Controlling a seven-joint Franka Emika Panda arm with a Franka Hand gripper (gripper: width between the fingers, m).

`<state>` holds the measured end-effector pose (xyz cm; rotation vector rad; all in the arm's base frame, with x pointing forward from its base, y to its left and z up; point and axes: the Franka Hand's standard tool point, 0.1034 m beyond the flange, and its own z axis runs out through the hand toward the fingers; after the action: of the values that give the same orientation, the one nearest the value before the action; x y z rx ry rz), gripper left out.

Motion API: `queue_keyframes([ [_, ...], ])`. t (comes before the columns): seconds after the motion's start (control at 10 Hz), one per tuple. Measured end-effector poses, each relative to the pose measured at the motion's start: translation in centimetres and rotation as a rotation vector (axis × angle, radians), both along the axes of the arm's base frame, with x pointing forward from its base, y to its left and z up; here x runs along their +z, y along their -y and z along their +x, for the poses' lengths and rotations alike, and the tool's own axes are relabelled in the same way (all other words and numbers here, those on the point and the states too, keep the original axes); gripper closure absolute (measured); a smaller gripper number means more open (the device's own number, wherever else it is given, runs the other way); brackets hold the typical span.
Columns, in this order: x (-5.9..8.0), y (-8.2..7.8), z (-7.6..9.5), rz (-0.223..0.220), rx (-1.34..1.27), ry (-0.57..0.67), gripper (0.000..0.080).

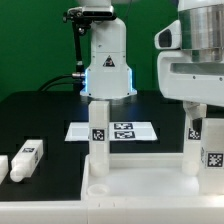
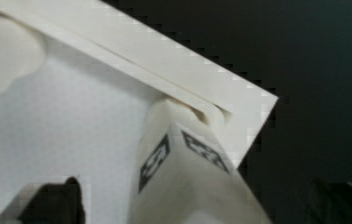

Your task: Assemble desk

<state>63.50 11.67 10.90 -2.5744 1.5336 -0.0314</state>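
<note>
The tabletop [image 1: 130,182] lay at the table's front with 3 legs [image 1: 99,135] upright in corner sockets. The gripper [image 1: 197,112] sat above one leg; spread undetermined. Rigid, light, smooth plastic; grasp legs mid-shaft.

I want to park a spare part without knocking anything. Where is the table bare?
Bare black table lies between the marker board and the loose legs at the exterior view's left. Crowded: the tabletop panel with its standing legs, under the gripper.
</note>
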Motion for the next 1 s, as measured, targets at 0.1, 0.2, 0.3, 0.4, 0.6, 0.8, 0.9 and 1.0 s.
queue_keyframes([
  [0.1,0.0,0.2,0.1,-0.005,0.018,0.008,0.0158],
  [0.2,0.0,0.3,0.1,-0.014,0.086,0.016,0.0152],
  [0.3,0.0,0.4,0.2,-0.025,0.162,0.024,0.0152],
  [0.4,0.1,0.6,0.3,-0.047,0.279,0.037,0.0152],
  [0.6,0.5,0.6,1.2,-0.12,0.683,0.122,0.015],
  [0.8,0.4,0.6,1.2,-0.114,0.637,0.117,0.0152],
  [0.9,0.4,0.6,1.2,-0.116,0.641,0.117,0.0152],
  [1.0,0.4,0.6,1.2,-0.111,0.609,0.115,0.0317],
])
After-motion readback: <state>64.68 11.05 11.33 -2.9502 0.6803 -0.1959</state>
